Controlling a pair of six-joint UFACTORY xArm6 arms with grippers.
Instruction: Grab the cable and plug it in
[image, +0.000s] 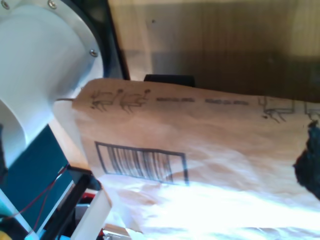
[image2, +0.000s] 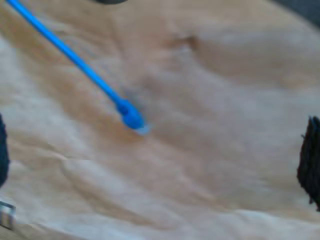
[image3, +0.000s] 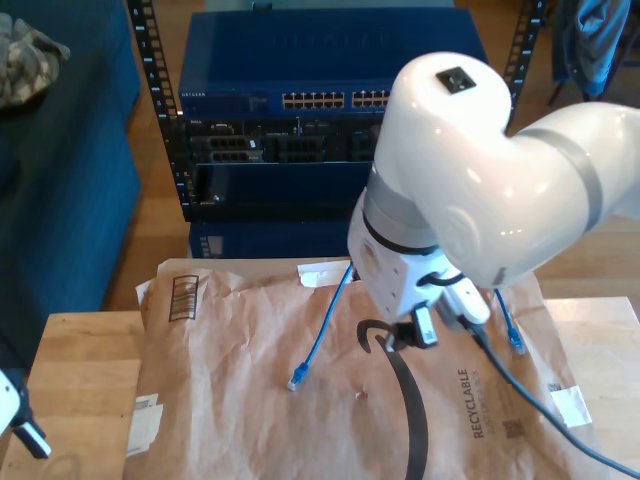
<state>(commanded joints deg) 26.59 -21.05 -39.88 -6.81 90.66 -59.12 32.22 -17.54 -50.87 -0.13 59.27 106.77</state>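
Step in hand: the reach. The cable (image2: 75, 57) is not yet grabbed, so I judge the task barely begun.

Cable: it lies on the brown paper (image3: 250, 370) that covers the table (image3: 80, 390). In my second wrist view the blue line runs in from about 10 o'clock and ends in a plug (image2: 133, 120) resting flat on the paper, with nothing touching it.

Exterior view: one plug end (image3: 297, 381) sits at about 7 o'clock of picture centre; the other end (image3: 516, 345) is at about 4 o'clock, beyond the big white arm (image3: 480, 190).

My second gripper: hovering above the plug; dark finger edges (image2: 310, 160) stand well apart with the plug between them, so the jaws look wide.

My first gripper: its jaws stand wide open; its camera looks along the paper's barcode (image: 142, 162).

Socket side: a blue switch (image3: 320, 75) with a row of ports in the rack at 12 o'clock.

Next move: come down over the plug, line the jaws across it, close just behind the clear tip.
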